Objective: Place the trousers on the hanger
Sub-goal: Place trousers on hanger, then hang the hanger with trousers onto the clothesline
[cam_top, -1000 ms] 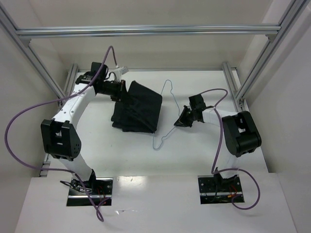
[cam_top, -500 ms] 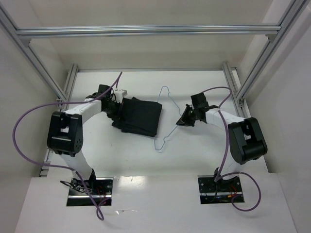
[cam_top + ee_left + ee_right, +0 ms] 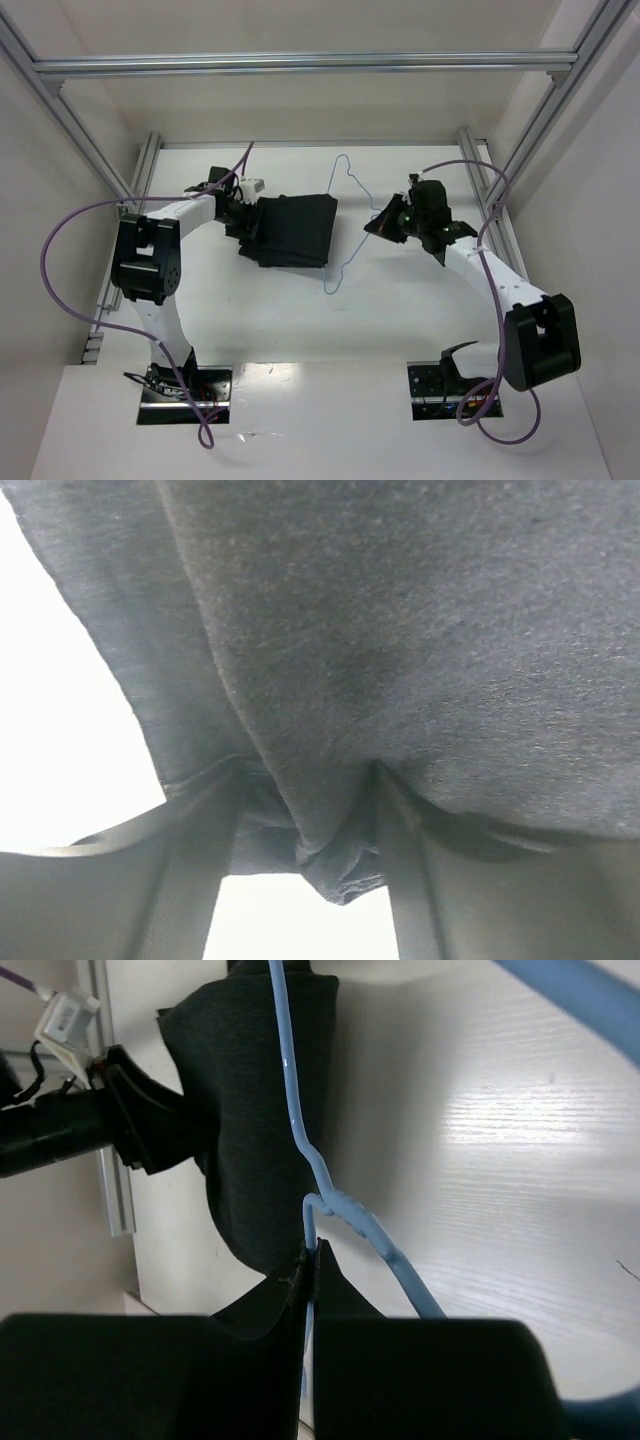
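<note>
The black trousers [image 3: 295,230] lie bunched on the white table, left of centre. My left gripper [image 3: 252,222] is at their left edge. In the left wrist view its fingers [image 3: 190,880] stand apart, with a loose fold of the trousers [image 3: 400,630] hanging between them at my left gripper [image 3: 310,790]. The light-blue wire hanger [image 3: 340,270] stands just right of the trousers, hook toward the right. My right gripper [image 3: 378,225] is shut on its wire. In the right wrist view my right gripper [image 3: 312,1250] pinches the hanger [image 3: 300,1130] below the twisted neck, with the trousers [image 3: 250,1110] behind.
Silver aluminium frame bars [image 3: 300,65] run across the back and down both sides of the table [image 3: 420,310]. Purple cables [image 3: 60,260] loop beside each arm. The left arm's white connector [image 3: 65,1022] sits beside the trousers.
My left gripper's jaws have opened at the trousers' left edge after bringing the cloth down and nearer. My right gripper has lifted the hanger higher.
</note>
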Controlling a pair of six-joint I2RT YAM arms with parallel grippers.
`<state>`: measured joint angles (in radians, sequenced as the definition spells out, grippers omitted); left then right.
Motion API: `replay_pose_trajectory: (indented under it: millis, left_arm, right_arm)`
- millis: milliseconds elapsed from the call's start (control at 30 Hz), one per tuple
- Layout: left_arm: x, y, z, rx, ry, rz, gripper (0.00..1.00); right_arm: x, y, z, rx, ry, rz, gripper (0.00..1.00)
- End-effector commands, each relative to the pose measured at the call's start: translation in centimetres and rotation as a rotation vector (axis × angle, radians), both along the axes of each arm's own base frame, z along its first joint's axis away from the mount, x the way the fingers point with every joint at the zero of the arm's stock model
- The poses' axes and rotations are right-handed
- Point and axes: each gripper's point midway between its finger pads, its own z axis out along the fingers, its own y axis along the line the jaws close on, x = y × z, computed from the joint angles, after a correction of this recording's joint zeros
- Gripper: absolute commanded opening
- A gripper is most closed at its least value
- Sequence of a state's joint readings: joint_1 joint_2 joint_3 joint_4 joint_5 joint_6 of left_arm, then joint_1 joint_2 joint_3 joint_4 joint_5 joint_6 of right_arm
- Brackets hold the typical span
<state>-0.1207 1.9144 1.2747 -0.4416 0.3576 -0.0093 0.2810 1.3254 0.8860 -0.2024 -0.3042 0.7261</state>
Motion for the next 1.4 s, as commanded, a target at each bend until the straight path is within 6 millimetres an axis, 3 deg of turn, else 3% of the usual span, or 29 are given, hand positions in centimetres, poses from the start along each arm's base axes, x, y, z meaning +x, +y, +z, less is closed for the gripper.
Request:
replay_pose_trajectory:
  millis: [0, 67, 200, 233, 267, 367, 567, 800, 1067, 1367]
  left_arm:
    - [-1.5, 2.9, -3.5, 0.099, 0.11, 0.024, 0.69]
    - [-1.8, 1.3, -2.0, 0.004, 0.104, -0.011, 0.82]
    - [-1.7, -0.7, 2.1, -0.114, 0.034, -0.066, 0.99]
    - [-1.7, -0.8, 2.9, -0.125, 0.014, -0.072, 0.99]
    - [-1.3, -1.1, 4.9, -0.139, -0.037, -0.08, 0.99]
    - [-0.3, -1.1, 8.5, -0.144, -0.138, -0.087, 0.99]
    - [1.1, -1.8, 12.9, -0.163, -0.246, -0.102, 0.99]
    - [1.7, -2.4, 13.2, -0.15, -0.262, -0.103, 0.99]
    - [1.1, -1.9, 12.2, -0.126, -0.254, -0.088, 0.99]
    - [0.3, -1.3, 11.2, -0.097, -0.247, -0.071, 0.99]
  right_arm:
    - [2.3, -1.8, 5.1, 0.012, -0.224, -0.071, 0.0]
    - [2.3, -1.6, 5.8, 0.023, -0.246, -0.063, 0.0]
    - [2.7, -1.4, 10.2, 0.031, -0.348, -0.064, 0.0]
    - [2.6, -1.2, 10.6, 0.014, -0.345, -0.058, 0.0]
    - [3.1, -1.6, 12.6, 0.002, -0.386, -0.077, 0.0]
    - [3.1, -1.7, 15.9, -0.041, -0.441, -0.063, 0.0]
    - [3.4, -0.5, 19.6, -0.08, -0.529, 0.021, 0.0]
    - [3.8, -0.7, 20.7, -0.11, -0.567, 0.009, 0.0]
    - [3.3, -1.5, 29.7, -0.096, -0.785, -0.044, 0.0]
    - [1.6, -1.5, 35.1, -0.1, -0.91, -0.051, 0.0]
